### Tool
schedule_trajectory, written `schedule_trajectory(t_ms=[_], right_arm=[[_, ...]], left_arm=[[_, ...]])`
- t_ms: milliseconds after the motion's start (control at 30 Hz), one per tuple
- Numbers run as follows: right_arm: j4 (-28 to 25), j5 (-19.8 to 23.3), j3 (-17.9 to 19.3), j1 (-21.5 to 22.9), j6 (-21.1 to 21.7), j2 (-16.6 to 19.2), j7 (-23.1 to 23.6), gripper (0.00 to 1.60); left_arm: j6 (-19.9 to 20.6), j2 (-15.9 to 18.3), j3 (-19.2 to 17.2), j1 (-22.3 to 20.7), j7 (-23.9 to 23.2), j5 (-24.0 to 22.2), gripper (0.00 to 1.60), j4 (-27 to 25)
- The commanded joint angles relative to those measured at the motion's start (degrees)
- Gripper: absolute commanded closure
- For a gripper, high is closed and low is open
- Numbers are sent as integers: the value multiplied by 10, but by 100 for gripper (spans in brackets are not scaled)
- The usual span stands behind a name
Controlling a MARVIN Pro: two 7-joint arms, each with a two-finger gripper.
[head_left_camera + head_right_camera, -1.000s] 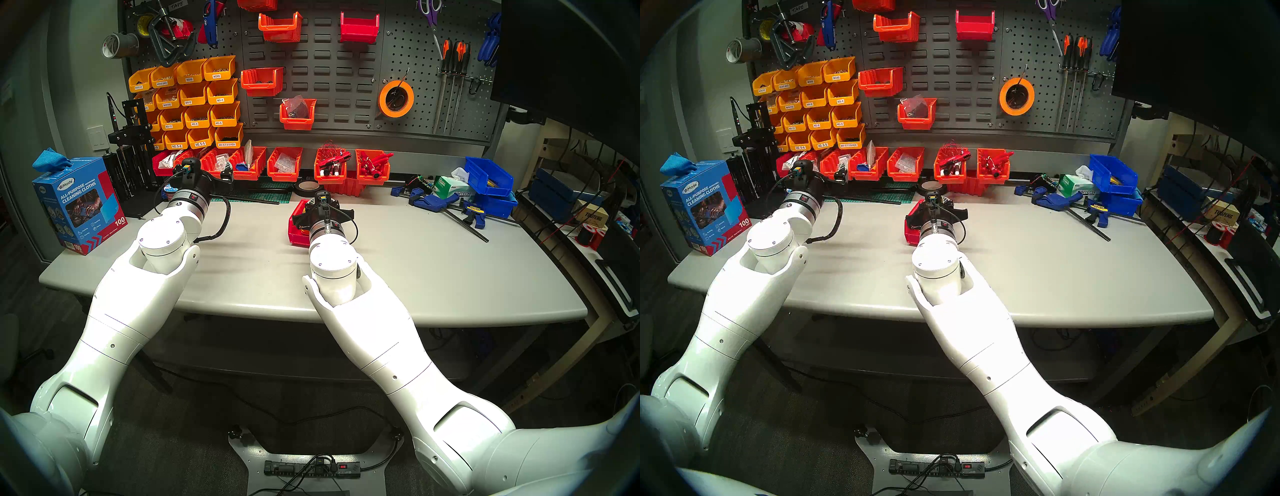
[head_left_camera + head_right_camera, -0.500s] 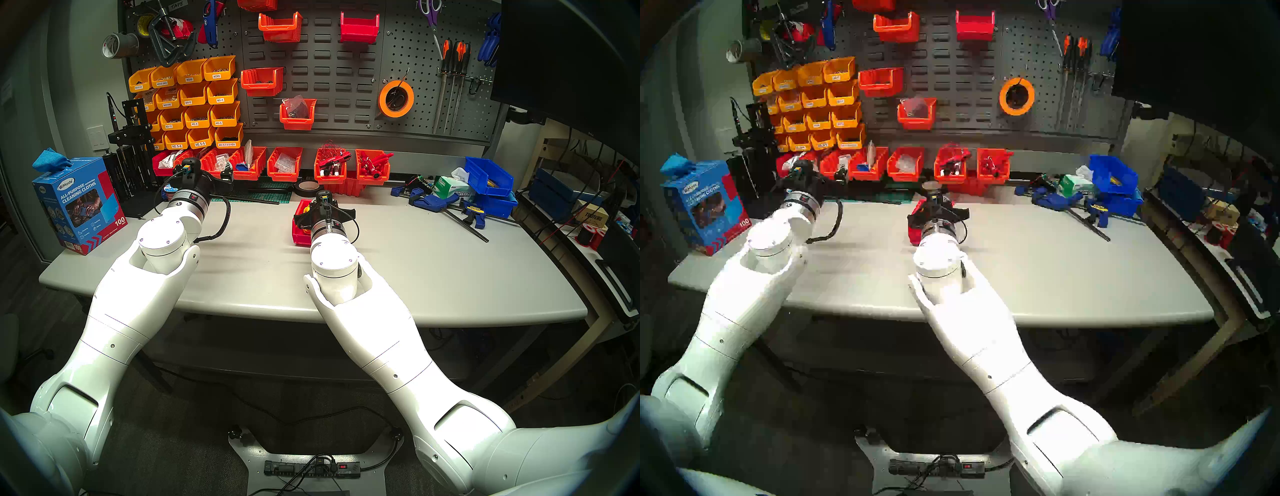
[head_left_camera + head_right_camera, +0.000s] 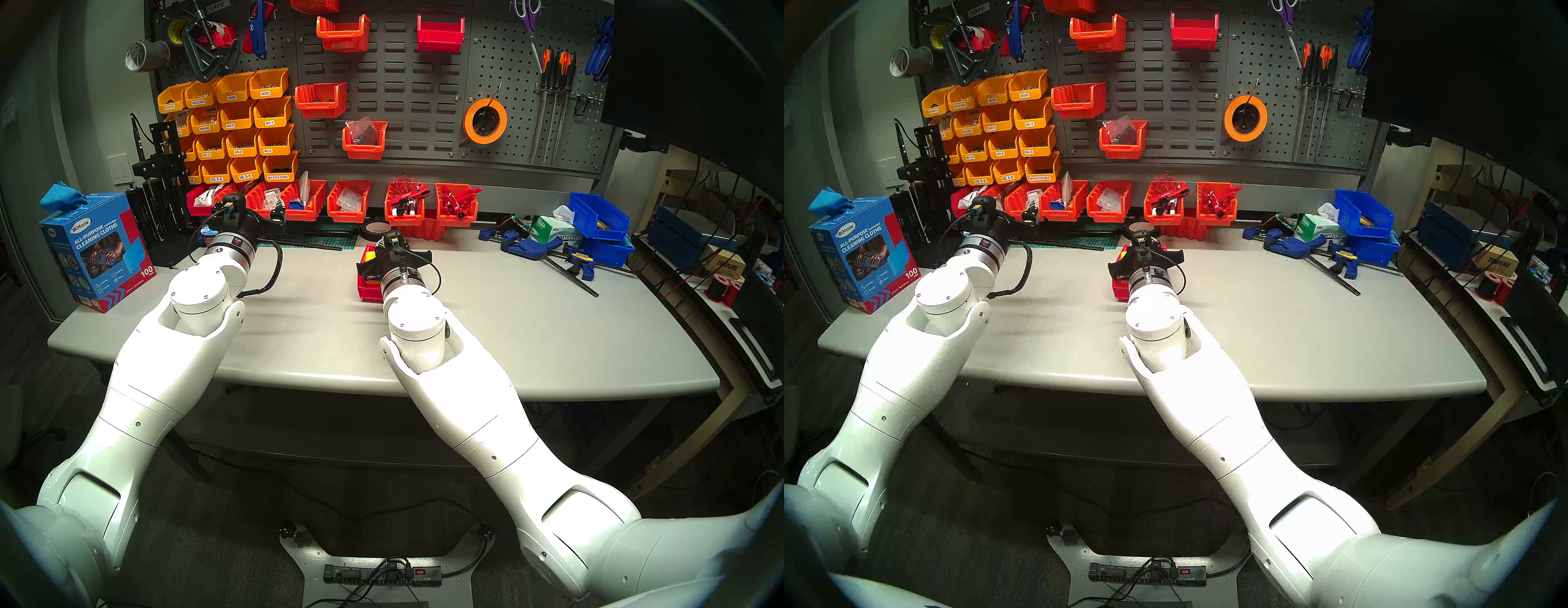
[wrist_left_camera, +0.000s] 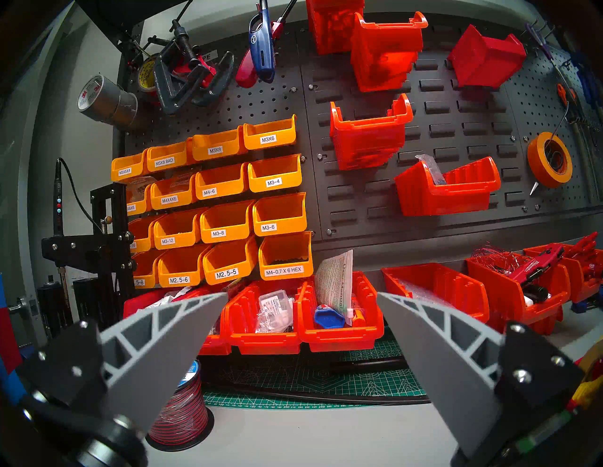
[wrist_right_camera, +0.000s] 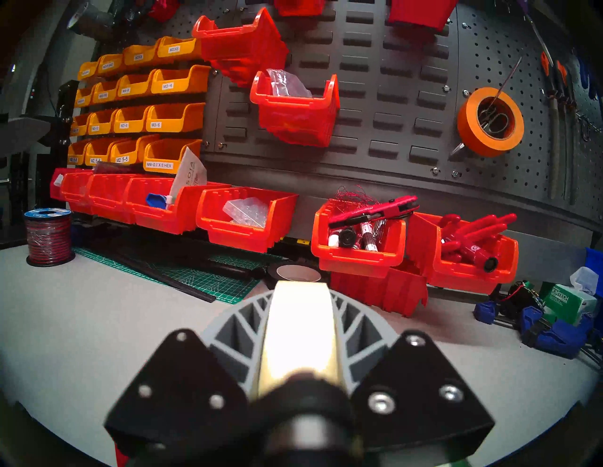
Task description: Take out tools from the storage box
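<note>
Cream tape fills the middle of my right wrist view: my right gripper (image 5: 301,313) is clamped on the masking-tape roll (image 5: 298,332), held on edge between both grey fingers (image 5: 235,329), above the grey table (image 5: 98,326). Just below and behind my wrist sits the red storage box (image 3: 365,288), with the yellow tape measure (image 3: 370,255) showing in it at its far end. Beyond my fingertips a black tape roll (image 5: 295,272) lies flat near the orange-red bins (image 5: 357,243). My left gripper (image 4: 301,295) hangs with jaws spread wide and empty, facing the yellow bins (image 4: 225,225).
</note>
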Motion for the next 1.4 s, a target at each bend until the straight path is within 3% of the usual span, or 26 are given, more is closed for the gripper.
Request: schedule_trajectory(t_ms=[0,667,1133,1367], right_arm=[[-19,-3,4,35,-8,1,14,160],[-63,-3,53,59,-8,21,21,160],[-148,14,90,-24,54,35,-14,160],[-172,34,102,-59,64,35,-25,160]], left_arm=[[0,1,-3,-8,0,0,0,-4],[-1,1,-3,-8,0,0,0,-4],[0,1,-3,-8,-1,0,0,-4],[0,1,-3,-8,-1,0,0,-4]])
